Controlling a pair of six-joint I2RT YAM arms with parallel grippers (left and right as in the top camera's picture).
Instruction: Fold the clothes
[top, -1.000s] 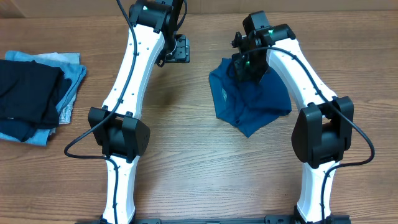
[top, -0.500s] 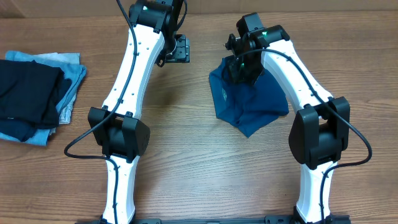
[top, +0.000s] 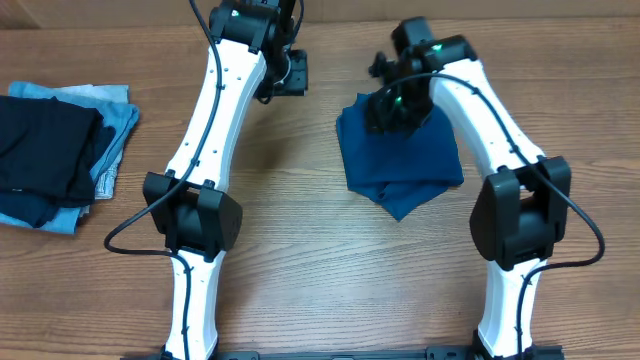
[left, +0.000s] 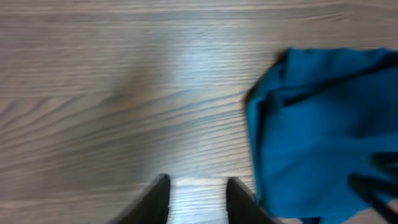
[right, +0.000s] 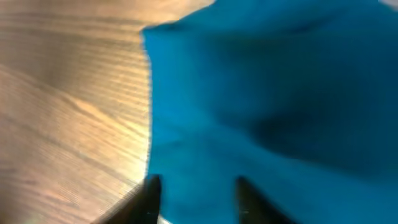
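Observation:
The clothes, a deep-blue shirt (top: 400, 165), lie bunched in a rough folded heap on the wooden table (top: 300, 250), right of centre. My right gripper (top: 388, 110) hovers over the heap's upper left part. In the right wrist view its jaws (right: 196, 179) are apart, with blue fabric (right: 273, 93) under them and nothing pinched. My left gripper (top: 288, 72) is to the left of the shirt, over bare wood. In the left wrist view its gripper (left: 196, 180) shows a narrow gap holding nothing, and the shirt's edge (left: 323, 124) lies to its right.
A folded black garment (top: 40, 150) rests on a folded pale-blue garment (top: 115, 130) at the table's left edge. Both arm bases stand at the near edge of the table.
The right gripper's jaws have parted and let go of the shirt, which has settled flatter. The left gripper's jaws have narrowed, and it has shifted slightly.

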